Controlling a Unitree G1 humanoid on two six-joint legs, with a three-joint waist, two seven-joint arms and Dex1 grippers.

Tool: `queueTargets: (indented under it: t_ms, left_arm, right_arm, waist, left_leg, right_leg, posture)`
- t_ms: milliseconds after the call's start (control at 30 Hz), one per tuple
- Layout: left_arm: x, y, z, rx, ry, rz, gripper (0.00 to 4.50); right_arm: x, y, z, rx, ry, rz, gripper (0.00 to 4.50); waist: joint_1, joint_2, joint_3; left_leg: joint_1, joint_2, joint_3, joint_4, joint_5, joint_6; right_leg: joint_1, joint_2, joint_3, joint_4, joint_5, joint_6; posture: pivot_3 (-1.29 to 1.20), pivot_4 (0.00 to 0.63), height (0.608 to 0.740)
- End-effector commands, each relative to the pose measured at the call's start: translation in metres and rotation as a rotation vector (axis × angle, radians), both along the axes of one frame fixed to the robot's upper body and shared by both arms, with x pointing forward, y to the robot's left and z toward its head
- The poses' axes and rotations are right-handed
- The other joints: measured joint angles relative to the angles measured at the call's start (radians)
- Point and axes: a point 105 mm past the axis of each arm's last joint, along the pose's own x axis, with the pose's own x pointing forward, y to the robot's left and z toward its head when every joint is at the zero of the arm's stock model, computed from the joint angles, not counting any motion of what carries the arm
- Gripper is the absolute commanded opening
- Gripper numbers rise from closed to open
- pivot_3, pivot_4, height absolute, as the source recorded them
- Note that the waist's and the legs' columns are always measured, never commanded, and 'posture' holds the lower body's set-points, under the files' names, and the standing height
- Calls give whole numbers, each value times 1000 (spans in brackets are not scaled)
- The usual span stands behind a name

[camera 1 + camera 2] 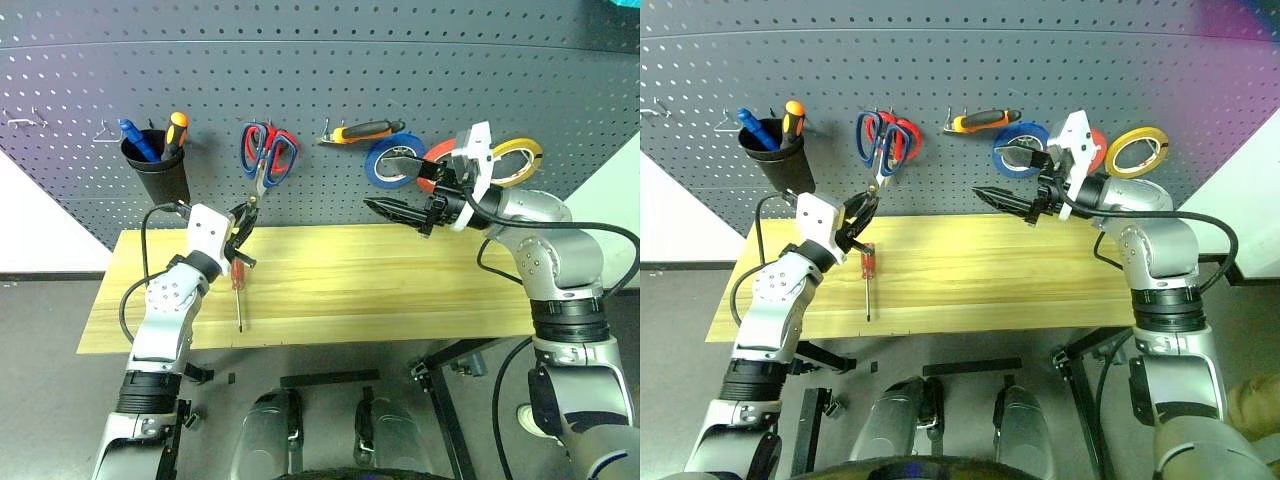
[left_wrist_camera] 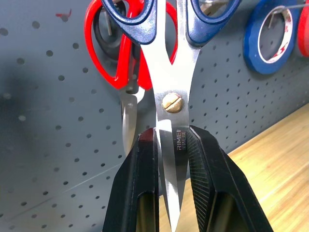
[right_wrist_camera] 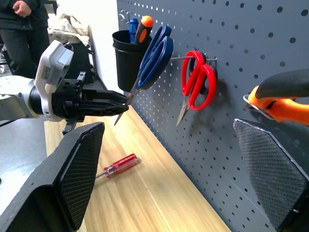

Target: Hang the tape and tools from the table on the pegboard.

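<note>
The blue scissors point(image 2: 169, 58) were held by their closed blades in the left gripper point(image 2: 170, 140), handles up, in front of the pegboard point(image 1: 320, 80). In the left wrist view the two black fingers point(image 2: 205, 159) were seen pressed against the steel just below the pivot screw, with the blue handles overlapping the red scissors point(image 2: 113, 53) already hung on a hook; whether the blue handles touched that hook could not be told. From the right wrist view the blue pair was seen held clear of the board, tilted, between a black cup point(image 3: 126, 53) of screwdrivers and the red pair.

The right gripper point(image 1: 395, 190) was held level in the air above the desk point(image 1: 400, 290), its fingers spread wide and empty. In the right wrist view an orange-and-black handle of the pliers point(image 3: 282, 96) was seen just beyond one finger, hung on the pegboard.

The red screwdriver point(image 1: 238, 285) lay on the desk near its left end, handle toward the board, below the left gripper. On the board to the right hung a blue roll point(image 1: 385, 160), a red roll point(image 1: 1097, 150) largely hidden behind the right wrist, and a yellow roll point(image 1: 520, 160). A person in dark clothing point(image 3: 21, 29) was visible beyond the far end of the desk in the right wrist view.
</note>
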Motion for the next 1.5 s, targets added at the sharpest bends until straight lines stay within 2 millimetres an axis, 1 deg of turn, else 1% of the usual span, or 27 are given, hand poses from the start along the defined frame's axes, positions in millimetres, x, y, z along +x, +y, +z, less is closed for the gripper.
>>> queueTargets:
  t_ms: [33,100,167,300,400,467,567,600,667,733,800,833,900,933,1000,1067,1167,1233,1367,1500]
  left_arm:
    - [16,5,9,46,1,15,497]
    - [27,6,-4,81,76,22,497]
    - [35,3,-11,97,114,14,497]
    - [52,-4,-2,83,89,15,497]
    - [57,-6,1,59,75,15,497]
    - [58,-3,-1,47,75,27,1233]
    - [56,0,-4,37,80,32,2106]
    - [53,2,-2,33,67,28,2502]
    - [43,5,5,9,25,-4,3095]
    - [30,13,10,-1,-2,-23,3095]
    - [21,22,6,5,14,-3,3095]
    - [15,27,1,7,41,-2,3095]
    - [3,34,-14,19,126,3,3095]
    - [-1,42,-22,1,183,39,3095]
    - [-4,59,-39,-35,300,151,3095]
    - [-6,74,-58,-15,410,261,3095]
    - [-8,86,-88,46,591,381,3095]
    - [-7,89,-99,59,662,450,3095]
    - [2,75,-98,2,698,494,3095]
    - [4,62,-98,14,710,484,3095]
  right_arm:
    - [-4,-5,14,12,-62,-7,4500]
    - [-3,-5,14,11,-62,-8,4500]
    - [-3,-5,14,11,-62,-10,4500]
    - [-2,-4,15,13,-64,-10,4500]
    - [-2,-4,15,14,-66,-10,4500]
    - [-2,-4,15,13,-66,-11,4500]
    - [-3,-4,14,13,-66,-12,4500]
    - [-4,-4,14,14,-65,-13,4500]
    - [-5,-6,11,12,-55,-17,4500]
    - [-9,-7,5,6,-24,-11,4500]
    - [-12,-4,-4,1,12,2,4500]
    - [-14,-1,-10,-7,33,14,4500]
    - [-15,9,-23,-23,76,32,4500]
    - [-12,14,-32,-47,105,29,4500]
    - [-7,24,-45,-83,141,39,4500]
    - [-3,35,-53,-103,166,56,4500]
    - [11,50,-70,-166,201,51,4500]
    - [19,60,-77,-196,229,70,4500]
    - [20,69,-78,-240,226,190,4500]
    - [38,73,-91,-337,236,177,4500]
  waist:
    - [-1,0,0]
    - [-2,0,0]
    - [-1,1,-1]
    - [-2,1,-1]
    - [-2,1,-1]
    - [-3,1,-1]
    - [-3,1,-1]
    - [-3,1,-1]
    - [-3,1,-1]
    - [-3,1,-1]
    - [-3,1,-1]
    - [-3,1,-1]
    - [-3,1,-1]
    - [-4,1,-1]
    - [-2,1,-1]
    - [3,1,-1]
    - [1,1,-1]
    - [2,1,-1]
    - [19,1,0]
    - [22,1,1]
  left_leg:
    - [0,0,0,0,0,0]
    - [0,0,0,1,0,1]
    - [0,0,0,1,1,1]
    - [0,0,0,1,1,2]
    - [0,0,0,1,2,2]
    - [0,0,0,1,1,2]
    - [0,0,0,1,2,2]
    - [0,0,0,1,2,2]
    - [0,0,0,1,1,2]
    - [0,0,0,1,1,2]
    - [0,0,0,1,1,2]
    - [0,1,0,1,1,2]
    - [1,1,0,1,0,2]
    - [1,1,0,1,-1,2]
    - [5,1,0,1,-3,4]
    - [8,1,-1,1,-4,5]
    - [10,1,-2,1,-4,5]
    - [10,1,-2,1,-4,4]
    - [9,1,-1,0,-2,1]
    - [7,1,0,0,-1,-1]
  right_leg:
    - [0,0,0,0,0,0]
    - [0,0,0,0,0,0]
    - [0,0,0,0,0,0]
    - [1,0,0,0,0,0]
    - [1,0,0,0,0,0]
    - [1,0,0,0,0,0]
    - [1,0,0,0,0,0]
    - [1,0,0,0,0,0]
    - [1,0,0,0,0,0]
    - [1,0,0,0,0,0]
    - [0,0,0,0,0,0]
    - [0,0,0,0,0,0]
    - [1,0,0,1,0,0]
    - [1,0,0,1,0,0]
    - [4,0,0,1,0,0]
    - [5,0,0,1,0,-1]
    - [5,0,0,0,-2,-4]
    - [5,-1,0,0,-2,-4]
    - [3,-1,0,0,-1,-2]
    - [1,-1,0,0,0,-1]
  posture:
    - [100,96,740]
    - [102,95,740]
    - [102,94,740]
    - [102,95,740]
    - [99,97,740]
    - [98,98,740]
    - [99,100,740]
    - [100,102,740]
    - [107,103,740]
    - [115,106,740]
    - [127,109,740]
    - [132,111,740]
    - [148,116,740]
    - [158,120,740]
    - [174,127,740]
    - [177,129,740]
    - [193,140,740]
    - [199,148,740]
    - [210,171,740]
    - [209,195,740]
